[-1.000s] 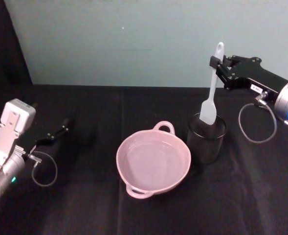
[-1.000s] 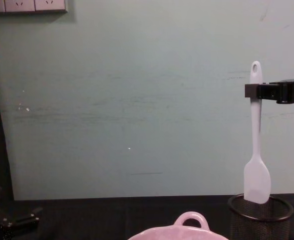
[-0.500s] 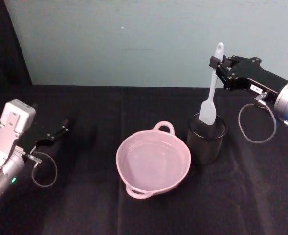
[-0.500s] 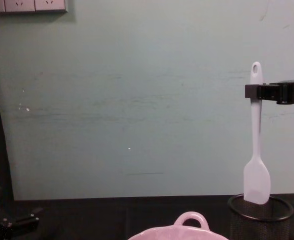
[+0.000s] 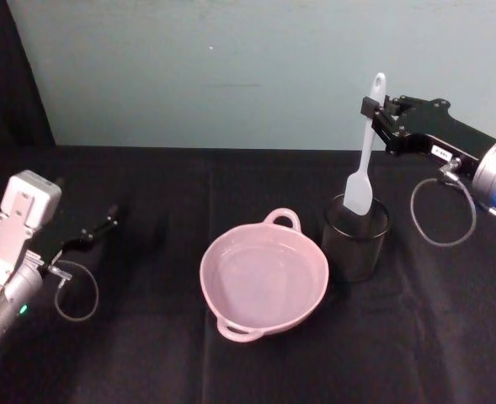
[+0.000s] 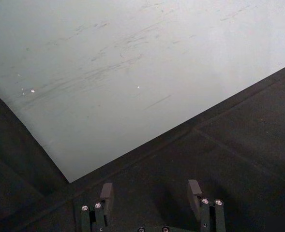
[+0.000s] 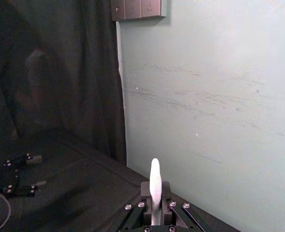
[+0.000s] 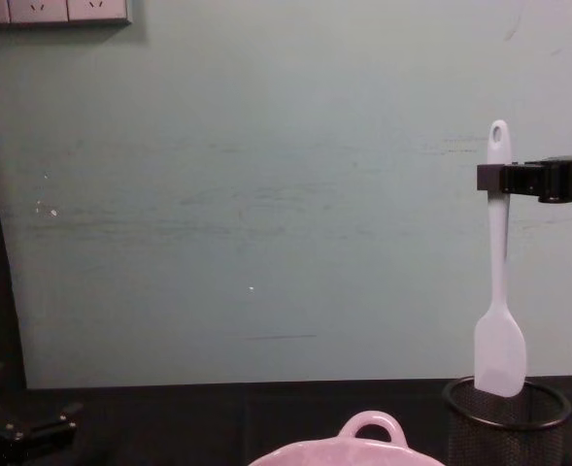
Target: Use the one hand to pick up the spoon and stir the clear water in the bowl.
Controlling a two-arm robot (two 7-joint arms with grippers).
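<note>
My right gripper (image 5: 369,110) is shut on the upper handle of the white spoon (image 5: 362,164), which hangs upright with its paddle head just above the rim of the black mesh cup (image 5: 356,238). From the chest view the spoon (image 8: 500,291) hangs from the black gripper (image 8: 489,178) over the cup (image 8: 507,420). In the right wrist view the handle tip (image 7: 155,181) sticks up between the shut fingers. The pink bowl (image 5: 222,290), holding clear water, sits left of the cup; its loop handle (image 8: 371,426) shows in the chest view. My left gripper (image 5: 96,231) rests open at the far left.
A black cloth covers the table (image 5: 146,353), and a pale green wall (image 5: 231,67) stands close behind it. A grey cable loop (image 5: 440,215) hangs under the right wrist. Open cloth lies in front of the bowl and to its left.
The spoon has stayed still in the right gripper, its paddle at the same height over the mesh cup. The left arm has barely shifted.
</note>
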